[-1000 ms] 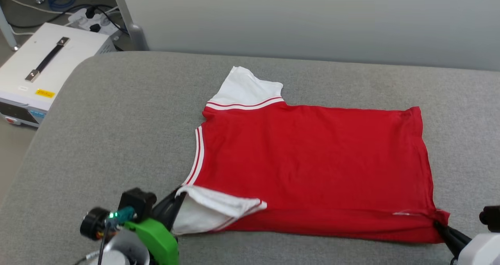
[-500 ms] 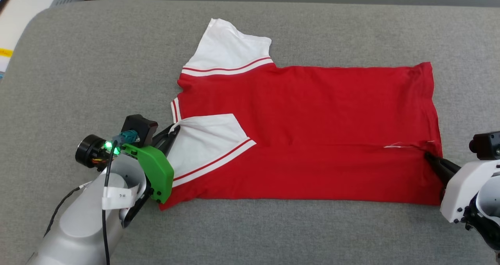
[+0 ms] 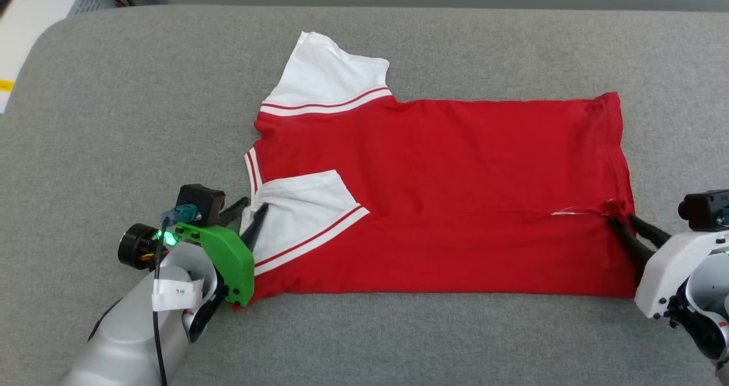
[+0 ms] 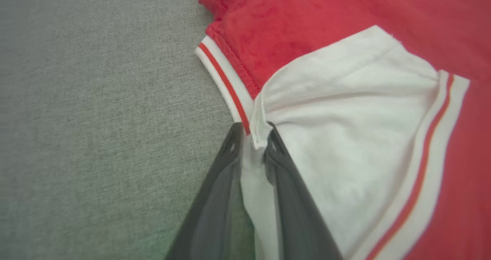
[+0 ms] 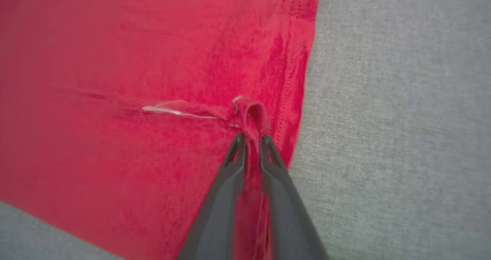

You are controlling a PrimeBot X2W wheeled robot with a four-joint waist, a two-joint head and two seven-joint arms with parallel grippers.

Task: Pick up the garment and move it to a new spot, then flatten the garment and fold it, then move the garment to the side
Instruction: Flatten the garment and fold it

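The garment (image 3: pixel 455 204) lies folded on a grey surface (image 3: pixel 142 118)

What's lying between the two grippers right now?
Head view: the garment, its folded red strip spanning from left gripper to right gripper, white sleeve at the left end.

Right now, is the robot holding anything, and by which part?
Nothing looks gripped: the left gripper stands parted around the white sleeve edge of the red jersey, the right gripper around its hem corner.
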